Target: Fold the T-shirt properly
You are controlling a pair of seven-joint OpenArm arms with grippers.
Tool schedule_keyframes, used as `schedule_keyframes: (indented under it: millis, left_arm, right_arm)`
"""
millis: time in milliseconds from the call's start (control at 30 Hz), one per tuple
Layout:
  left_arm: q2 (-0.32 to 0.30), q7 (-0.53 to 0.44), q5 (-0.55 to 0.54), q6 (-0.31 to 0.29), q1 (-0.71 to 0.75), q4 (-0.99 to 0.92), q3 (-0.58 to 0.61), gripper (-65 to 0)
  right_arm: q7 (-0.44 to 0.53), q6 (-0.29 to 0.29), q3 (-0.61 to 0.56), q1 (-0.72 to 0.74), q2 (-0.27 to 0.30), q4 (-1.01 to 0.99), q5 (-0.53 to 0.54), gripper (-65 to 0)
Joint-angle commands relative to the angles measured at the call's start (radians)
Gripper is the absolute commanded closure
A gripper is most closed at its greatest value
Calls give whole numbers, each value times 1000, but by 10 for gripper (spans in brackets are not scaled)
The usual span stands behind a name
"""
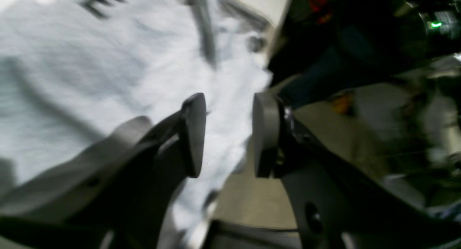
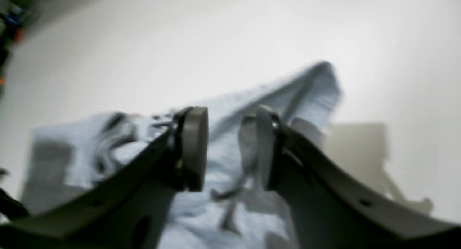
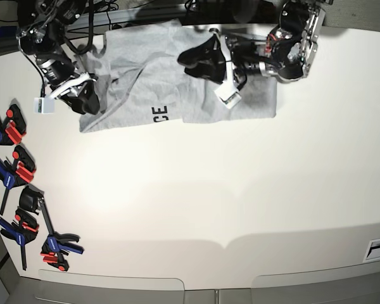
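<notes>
The heather-grey T-shirt (image 3: 152,76) lies spread at the far side of the white table (image 3: 209,190), with black letters "CE" (image 3: 159,114) showing near its front edge. My left gripper (image 3: 189,59) hovers over the shirt's middle. In the left wrist view it (image 1: 229,133) is open, with the shirt (image 1: 90,72) under it near the cloth's edge. My right gripper (image 3: 92,104) is at the shirt's left front corner. In the right wrist view it (image 2: 230,151) is open just above rumpled cloth (image 2: 252,97), and a fold rises between the jaws.
Several blue-and-red clamps (image 3: 16,171) lie along the table's left edge. Dark cables and equipment (image 1: 360,32) sit beyond the table's far edge. A white block (image 3: 228,95) hangs on the left arm and another (image 3: 44,106) on the right arm.
</notes>
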Motion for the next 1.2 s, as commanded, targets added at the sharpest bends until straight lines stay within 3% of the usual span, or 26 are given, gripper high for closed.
schedule_keyframes:
  millis: [0, 167, 267, 367, 533, 700, 967, 1167]
  left_arm:
    - [-1, -24, 4, -9, -8, 21, -12, -203]
    - [-37, -46, 33, -9, -5, 21, -47, -203]
    - [-65, -56, 55, -9, -5, 21, -47, -203]
    - [-79, -59, 55, -9, -5, 21, -47, -203]
    - [-83, -62, 54, -9, -5, 21, -46, -203]
    - [-83, -63, 54, -9, -5, 21, -46, -203]
    - [-83, -66, 55, -9, -5, 21, -46, -203]
    - [-83, -66, 55, -9, -5, 21, -46, -203]
  right_arm:
    - [27, 6, 3, 3, 28, 12, 0, -257]
    - [87, -37, 3, -30, 101, 0, -84, -396]
    - [88, -47, 2, -32, 140, -71, -78, -403]
    - [77, -46, 2, -18, 179, -212, -7, -403]
    - [-41, -27, 2, 48, 236, -420, 123, -403]
    - [-54, -25, -33, 103, 245, -526, 116, -403]
    - [-138, -30, -227, 126, 244, -595, 101, -403]
    - [-169, -30, -248, 126, 245, -595, 178, -402]
